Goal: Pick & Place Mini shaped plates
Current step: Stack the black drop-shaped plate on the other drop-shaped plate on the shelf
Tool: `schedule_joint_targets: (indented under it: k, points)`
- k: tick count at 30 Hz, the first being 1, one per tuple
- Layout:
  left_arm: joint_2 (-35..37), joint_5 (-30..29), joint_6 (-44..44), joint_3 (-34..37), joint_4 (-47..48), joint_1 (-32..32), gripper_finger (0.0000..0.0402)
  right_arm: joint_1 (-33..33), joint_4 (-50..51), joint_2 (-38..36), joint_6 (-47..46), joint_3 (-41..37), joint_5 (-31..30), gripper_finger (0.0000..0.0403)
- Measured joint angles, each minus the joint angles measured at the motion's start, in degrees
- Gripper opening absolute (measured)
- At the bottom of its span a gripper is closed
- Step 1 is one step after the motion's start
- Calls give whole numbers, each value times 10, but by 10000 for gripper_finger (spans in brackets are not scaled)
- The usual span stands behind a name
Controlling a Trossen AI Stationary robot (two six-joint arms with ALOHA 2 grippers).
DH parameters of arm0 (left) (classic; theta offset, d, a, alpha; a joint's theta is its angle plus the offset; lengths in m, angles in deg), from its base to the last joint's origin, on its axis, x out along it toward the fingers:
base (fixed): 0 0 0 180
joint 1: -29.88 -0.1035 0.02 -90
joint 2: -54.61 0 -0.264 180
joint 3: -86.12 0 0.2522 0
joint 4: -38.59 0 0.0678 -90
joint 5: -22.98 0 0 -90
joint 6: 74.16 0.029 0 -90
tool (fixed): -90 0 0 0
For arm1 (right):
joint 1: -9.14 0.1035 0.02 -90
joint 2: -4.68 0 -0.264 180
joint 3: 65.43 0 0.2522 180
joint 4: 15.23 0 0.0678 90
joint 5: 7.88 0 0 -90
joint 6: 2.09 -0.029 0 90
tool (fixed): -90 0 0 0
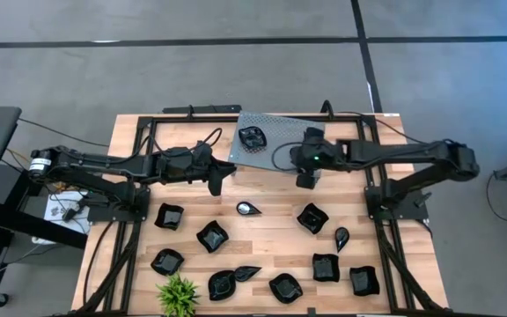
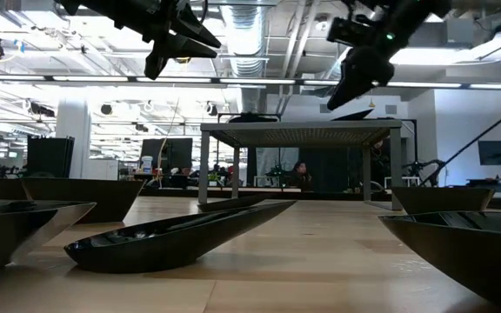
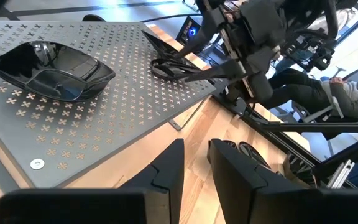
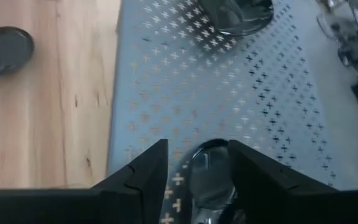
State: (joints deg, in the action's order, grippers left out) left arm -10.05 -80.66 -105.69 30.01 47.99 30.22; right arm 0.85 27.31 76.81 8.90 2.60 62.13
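Several glossy black mini plates point(image 1: 212, 236) lie spread over the near half of the wooden table. One mini plate point(image 1: 253, 137) rests on the grey perforated shelf point(image 1: 275, 145); it also shows in the left wrist view point(image 3: 55, 68). My right gripper point(image 1: 306, 179) is over the shelf's near right part, part open around another black plate point(image 4: 209, 177). My left gripper point(image 3: 196, 158) is empty, its fingers a narrow gap apart, beside the shelf's near left corner point(image 1: 216, 180). My right gripper has the small black plate between its two fingers, and the plate's rounded rim point(image 4: 207, 148) sticks out past them. The fingers slant down over the shelf. In the low view the plate point(image 2: 355, 113) is close above the shelf top; whether it touches it cannot be told.
A small green plant point(image 1: 177, 295) stands at the table's near edge. The shelf stands on legs point(image 2: 205, 165) at the table's far middle. Cables lie by the shelf's far side point(image 3: 173, 65). A person sits beyond the table point(image 3: 328, 93).
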Motion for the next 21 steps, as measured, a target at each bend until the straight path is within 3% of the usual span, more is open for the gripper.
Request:
schedule_joint_targets:
  k: [7,11,21]
  points:
    - [0,0,2,0,1,0,80,0,94,80,-25,89,2,166]
    - [0,0,8,0,5,2,80,0,132,109,-85,122,-17,160]
    - [0,0,28,0,5,18,80,-4,156,156,-116,142,-61,142]
